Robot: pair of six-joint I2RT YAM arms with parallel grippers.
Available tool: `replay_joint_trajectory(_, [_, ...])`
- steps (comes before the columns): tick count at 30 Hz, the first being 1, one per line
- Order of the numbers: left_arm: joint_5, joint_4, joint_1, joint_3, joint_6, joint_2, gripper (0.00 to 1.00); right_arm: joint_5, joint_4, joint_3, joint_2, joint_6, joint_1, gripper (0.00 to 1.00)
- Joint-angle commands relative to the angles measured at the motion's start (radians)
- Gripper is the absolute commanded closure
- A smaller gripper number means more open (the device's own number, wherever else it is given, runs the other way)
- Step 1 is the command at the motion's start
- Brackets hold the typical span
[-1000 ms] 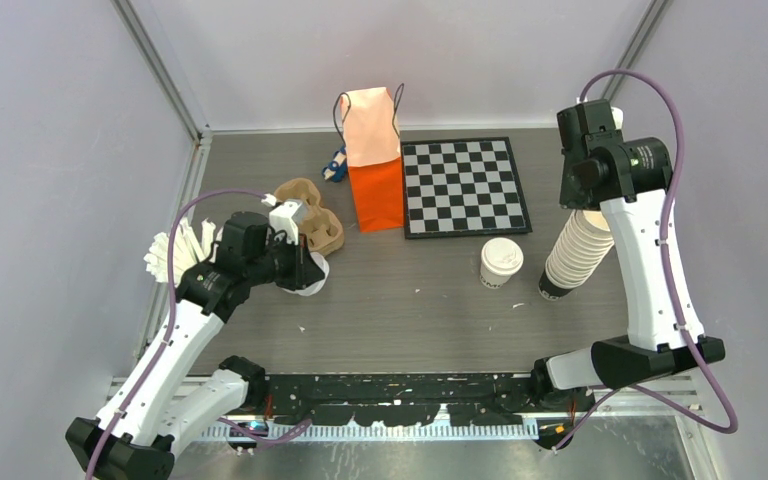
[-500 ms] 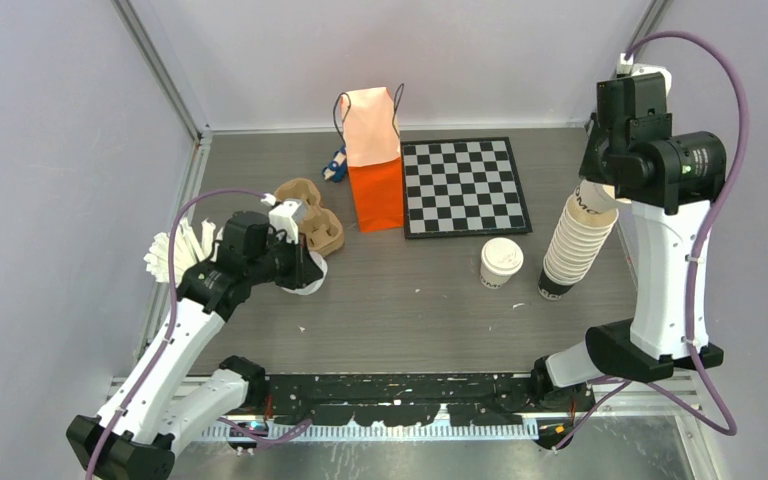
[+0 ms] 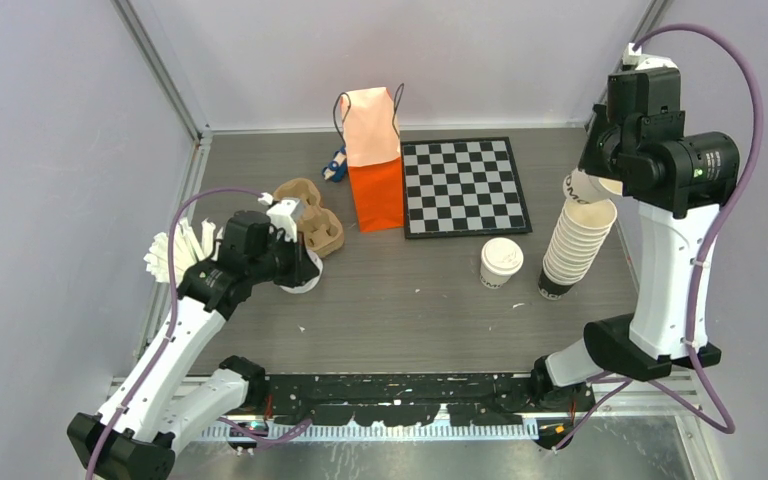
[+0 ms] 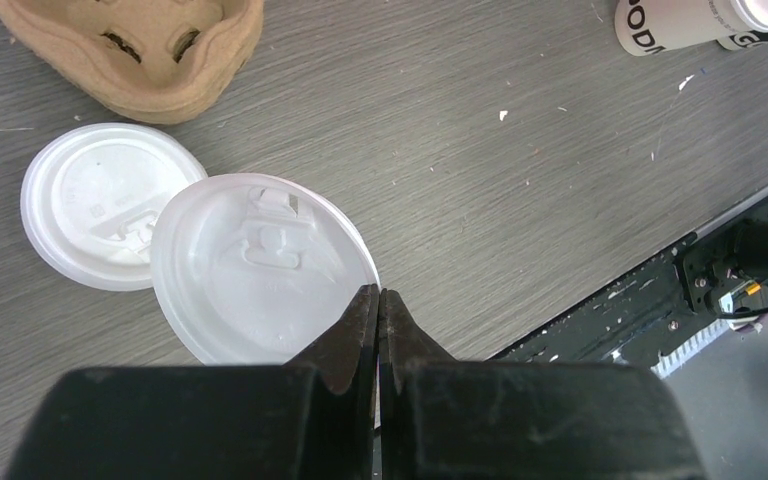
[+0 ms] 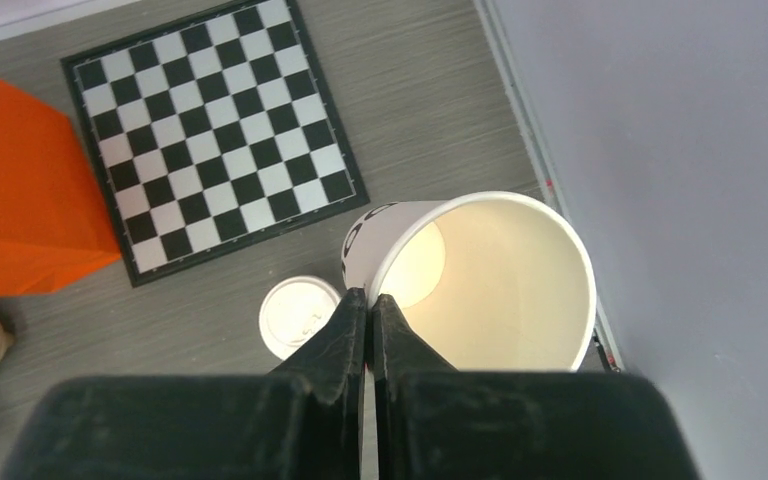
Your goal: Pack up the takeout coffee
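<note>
The takeout coffee (image 3: 501, 262), a small white lidded cup, stands on the table in front of the chessboard; it also shows in the right wrist view (image 5: 298, 316). The orange paper bag (image 3: 375, 165) stands open at the back centre. My right gripper (image 5: 370, 298) is shut on the rim of a lidless paper cup (image 5: 490, 280), held in the air above the tall cup stack (image 3: 573, 248). My left gripper (image 4: 378, 295) is shut on the rim of a loose white lid (image 4: 260, 270), which overlaps a second lid (image 4: 85, 215) lying on the table.
A chessboard (image 3: 463, 186) lies right of the bag. A brown pulp cup carrier (image 3: 312, 215) sits next to my left gripper (image 3: 298, 270). White folded items (image 3: 175, 255) lie at the left edge. A small blue object (image 3: 335, 165) is behind the carrier. Walls close in on both sides.
My right arm has risen, lifting the top cup off the stack. My left gripper has stayed near the carrier with the lid.
</note>
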Motion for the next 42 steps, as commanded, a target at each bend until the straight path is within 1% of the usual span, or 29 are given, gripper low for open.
replay_joint_trajectory(1, [-0.044,0.001,0.005,0.035,-0.022,-0.025,1.00,-0.162,0.067,-0.049,-0.048,-0.020,0.000,0.93])
replay_joint_trajectory(6, [-0.114,0.005,0.005,0.039,-0.068,-0.057,1.00,-0.289,0.214,-0.256,-0.121,0.006,0.043,0.93])
replay_joint_trajectory(9, [-0.167,0.048,0.005,0.018,-0.114,-0.101,1.00,-0.256,0.278,-0.355,-0.157,0.017,0.154,0.93])
replay_joint_trajectory(10, [-0.180,0.056,0.005,0.017,-0.127,-0.112,1.00,-0.223,0.293,-0.375,-0.164,0.019,0.201,0.93])
replay_joint_trajectory(13, [-0.193,0.076,0.005,0.018,-0.151,-0.133,1.00,-0.200,0.329,-0.426,-0.169,0.022,0.306,0.93])
replay_joint_trajectory(16, [-0.175,0.081,0.005,0.029,-0.156,-0.126,1.00,-0.122,0.333,-0.448,-0.167,0.027,0.355,0.93])
replay_joint_trajectory(18, [-0.165,0.070,0.005,0.036,-0.156,-0.116,1.00,-0.006,0.321,-0.462,-0.163,0.016,0.356,0.92])
replay_joint_trajectory(21, [-0.159,0.067,0.005,0.029,-0.157,-0.114,1.00,0.159,0.258,-0.470,-0.140,0.003,0.355,0.92])
replay_joint_trajectory(24, [-0.156,0.079,0.005,0.017,-0.166,-0.116,1.00,0.194,0.254,-0.509,-0.143,-0.002,0.355,0.92])
replay_joint_trajectory(29, [-0.146,0.083,0.005,0.025,-0.165,-0.096,1.00,0.260,0.231,-0.504,-0.144,-0.003,0.355,0.92])
replay_joint_trajectory(31, [-0.145,0.075,0.005,0.033,-0.157,-0.093,1.00,0.218,0.235,-0.493,-0.143,-0.010,0.355,0.92])
replay_joint_trajectory(36, [-0.154,0.060,0.005,0.043,-0.149,-0.106,1.00,0.029,0.283,-0.492,-0.145,-0.024,0.362,0.92])
replay_joint_trajectory(40, [-0.163,0.055,0.005,0.048,-0.150,-0.115,1.00,-0.131,0.414,-0.595,-0.175,-0.027,0.425,0.92])
replay_joint_trajectory(42, [-0.166,0.049,0.005,0.054,-0.151,-0.114,1.00,-0.174,0.497,-0.695,-0.189,-0.027,0.490,0.92])
